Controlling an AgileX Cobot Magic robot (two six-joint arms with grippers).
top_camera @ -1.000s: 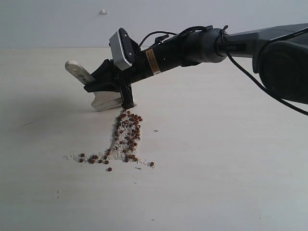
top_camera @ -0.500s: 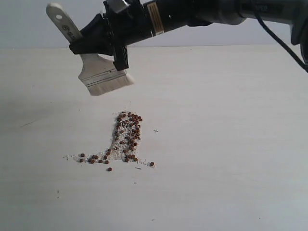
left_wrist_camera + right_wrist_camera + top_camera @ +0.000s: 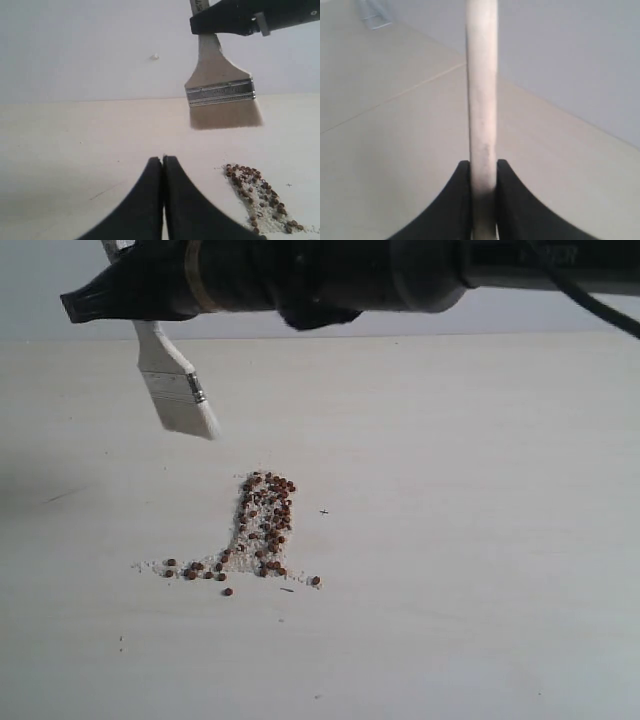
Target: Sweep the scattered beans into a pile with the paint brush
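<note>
Right pincer (image 3: 483,167) high, clamped; left pincer (image 3: 163,160) also high, jaws together.

Background: plain matte cream tabletop (image 3: 480,540) fills most of the frame, flat grey-white wall (image 3: 450,325) in a band across the top with one white speck (image 3: 155,57), tiny dark cross mark (image 3: 323,511) mid-frame, soft diffuse light.

Beans (image 3: 196,570) and pile (image 3: 264,520) on pale table (image 3: 480,540)

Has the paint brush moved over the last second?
Yes. The paint brush has lifted off the table, going up and slightly left of the far end of the pile, and has turned nearly edge-on. The pile looks unchanged.
</note>
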